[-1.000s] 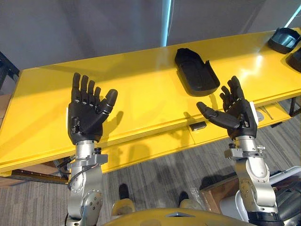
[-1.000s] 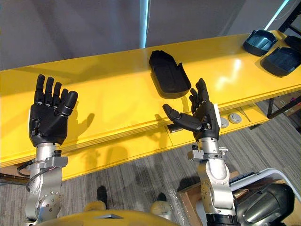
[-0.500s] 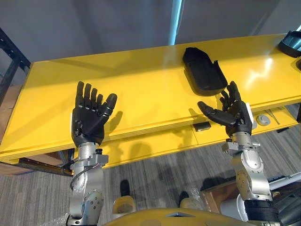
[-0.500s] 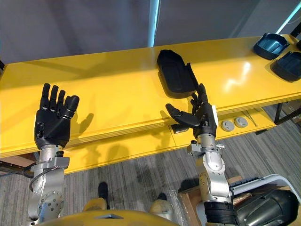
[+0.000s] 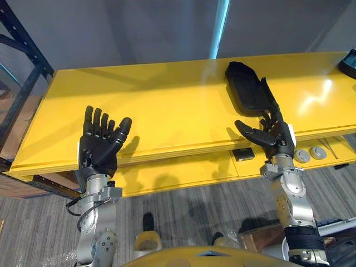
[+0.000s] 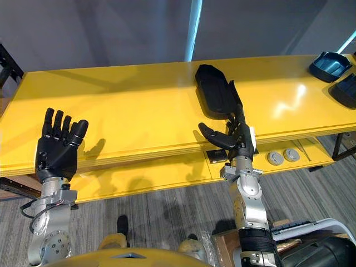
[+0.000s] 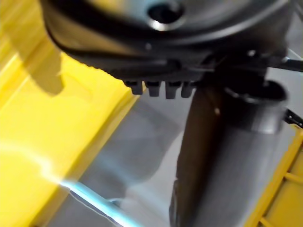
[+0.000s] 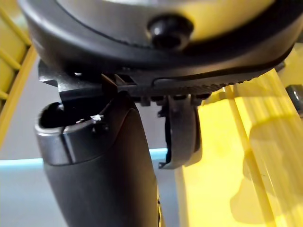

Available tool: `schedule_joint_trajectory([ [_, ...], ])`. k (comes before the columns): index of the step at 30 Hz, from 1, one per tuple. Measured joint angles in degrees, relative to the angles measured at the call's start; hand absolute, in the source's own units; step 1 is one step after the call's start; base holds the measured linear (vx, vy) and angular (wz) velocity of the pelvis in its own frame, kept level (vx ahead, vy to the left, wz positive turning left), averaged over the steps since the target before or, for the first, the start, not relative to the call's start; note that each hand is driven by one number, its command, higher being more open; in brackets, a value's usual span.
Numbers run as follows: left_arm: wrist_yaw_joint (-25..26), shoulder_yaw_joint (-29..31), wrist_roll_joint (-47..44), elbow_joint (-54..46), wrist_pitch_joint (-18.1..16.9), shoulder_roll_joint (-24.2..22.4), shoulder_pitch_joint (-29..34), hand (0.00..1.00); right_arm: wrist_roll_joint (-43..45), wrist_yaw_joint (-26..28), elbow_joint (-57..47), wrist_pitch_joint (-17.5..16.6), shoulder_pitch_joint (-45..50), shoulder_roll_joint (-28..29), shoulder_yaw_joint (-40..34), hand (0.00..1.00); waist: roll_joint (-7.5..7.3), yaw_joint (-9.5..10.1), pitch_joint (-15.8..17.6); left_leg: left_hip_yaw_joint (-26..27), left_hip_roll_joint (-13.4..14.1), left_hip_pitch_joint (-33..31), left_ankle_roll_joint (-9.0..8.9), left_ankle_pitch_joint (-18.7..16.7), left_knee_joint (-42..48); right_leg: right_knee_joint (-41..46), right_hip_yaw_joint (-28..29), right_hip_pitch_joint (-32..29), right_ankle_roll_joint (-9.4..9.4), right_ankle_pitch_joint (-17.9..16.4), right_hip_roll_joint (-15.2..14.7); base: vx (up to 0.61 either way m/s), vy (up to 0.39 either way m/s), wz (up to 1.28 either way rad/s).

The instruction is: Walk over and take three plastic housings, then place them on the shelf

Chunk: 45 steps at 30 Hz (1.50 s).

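Note:
A black plastic housing [image 5: 248, 88] lies on the yellow table [image 5: 167, 105], right of centre, hollow side up. More dark housings [image 6: 329, 58] [image 6: 346, 90] sit at the table's far right end. My right hand [image 5: 272, 135] hovers open at the table's front edge, just in front of the nearest housing, holding nothing. My left hand [image 5: 98, 147] is raised open over the front left of the table, fingers straight, empty. The right wrist view shows the thumb [image 8: 102, 175] and the yellow table [image 8: 222, 156] beyond.
A dark metal shelf frame [image 5: 22, 72] stands at the table's left end. Round sockets [image 5: 309, 153] and a small black block [image 5: 243, 154] sit on the lower ledge under the table front. Grey carpet floor lies below.
The whole picture has shifted: the camera moved, and the table and housing now show further off and to the right. My left hand sits lower in view; both hands are still open and empty.

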Motion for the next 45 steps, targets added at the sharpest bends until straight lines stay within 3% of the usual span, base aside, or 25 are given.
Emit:
schedule_joint_trajectory([
  [14, -1.95, -0.32, -0.67, 0.03, 0.11, 0.03, 0.04, 1.00, 0.34, -2.08, 6.29, 0.77, -5.45, -2.29, 0.17, 1.00, 0.20, 0.59, -0.05, -0.59, -0.09, -0.21, 0.23, 0.55, 0.01, 0.05, -0.53, 0.20, 0.10, 0.11, 0.00, -0.02, -0.004, 0.02],
  [26, -3.73, -0.40, -1.91, 0.08, 0.23, 0.01, 0.06, 1.00, 0.31, -2.06, 5.26, 0.67, -4.92, -2.17, 0.16, 1.00, 0.90, 0.53, -0.21, -0.83, -0.13, -0.22, -0.16, 0.23, -0.02, -0.22, -0.71, 0.36, 0.10, 0.10, 0.00, 0.00, 0.000, 0.00],
  [33, -5.18, -0.25, -1.90, -1.78, -0.52, -0.90, 1.43, 1.00, 0.17, 1.43, -16.99, 0.36, 8.72, 3.26, -0.11, 1.00, 1.74, -0.32, -1.11, 0.65, -0.02, -0.17, -0.08, -0.06, 0.02, -1.30, 0.14, 0.15, 0.60, 0.47, 0.06, 0.04, -0.014, -0.07],
  [37, -6.85, -0.95, -1.81, -5.21, -0.71, -1.19, 1.30, 1.00, -2.08, -0.17, -18.72, -0.21, 12.03, 6.89, 0.11, 1.00, 1.27, -1.38, -1.65, 2.13, 0.05, 0.62, -0.20, -0.57, 0.04, -1.21, 1.60, -0.04, 0.62, 0.50, -0.01, 0.04, -0.012, -0.17],
  [41, -10.16, -5.53, -1.81, -7.76, -1.11, -1.17, 0.83, 1.00, -2.00, -3.43, -18.84, -0.34, 15.74, 8.68, 0.12, 1.00, 1.35, -1.51, -2.80, 5.14, 0.09, 2.29, -0.26, -1.50, 0.00, -1.12, 4.42, -0.57, 0.64, 0.50, -0.25, 0.00, 0.004, -0.37],
  [45, -11.91, -11.86, -1.82, -7.83, -0.20, -1.07, 0.59, 1.00, -2.09, -7.79, -22.89, -1.02, 23.33, 12.29, 0.09, 1.00, 1.91, -4.05, -4.31, 9.82, 0.28, 3.72, -0.21, -2.68, 0.00, -1.00, 9.03, -2.79, 0.58, 0.51, -0.32, -0.01, 0.013, -0.48],
])
